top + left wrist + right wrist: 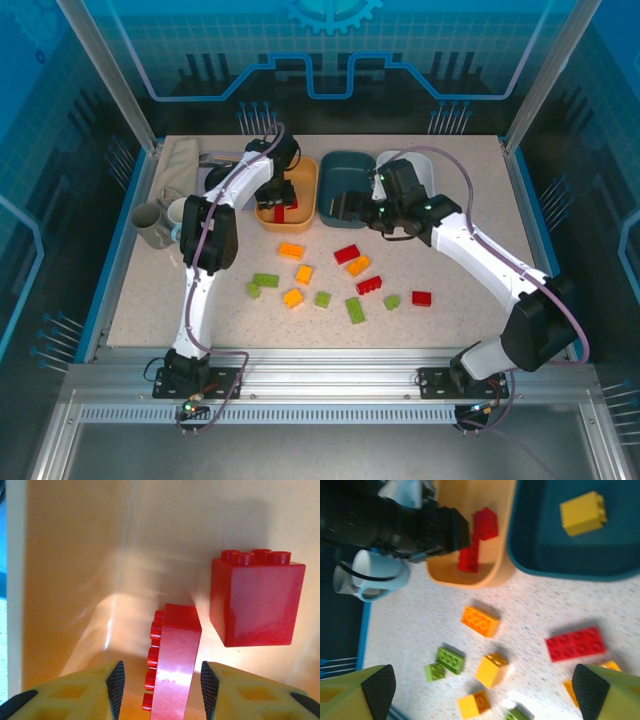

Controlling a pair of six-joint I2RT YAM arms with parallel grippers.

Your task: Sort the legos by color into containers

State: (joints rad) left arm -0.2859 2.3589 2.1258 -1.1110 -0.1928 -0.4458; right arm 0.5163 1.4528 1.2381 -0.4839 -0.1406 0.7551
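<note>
Tubs and loose bricks [480, 621] framed by the right gripper [485, 692], jaws spread wide.
Two red bricks [485, 524] are held in the orange tub [470, 577], one yellow brick [582, 512] in the teal tub [555, 560]; others are strewn over the speckled table [535, 610].

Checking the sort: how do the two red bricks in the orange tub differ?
In the left wrist view the square brick has studs upward, the long brick leftward. The square one is blocky, the long one slim. The long one sits between the left gripper's open fingers; the square one lies apart. Both are red, in the orange tub.
</note>
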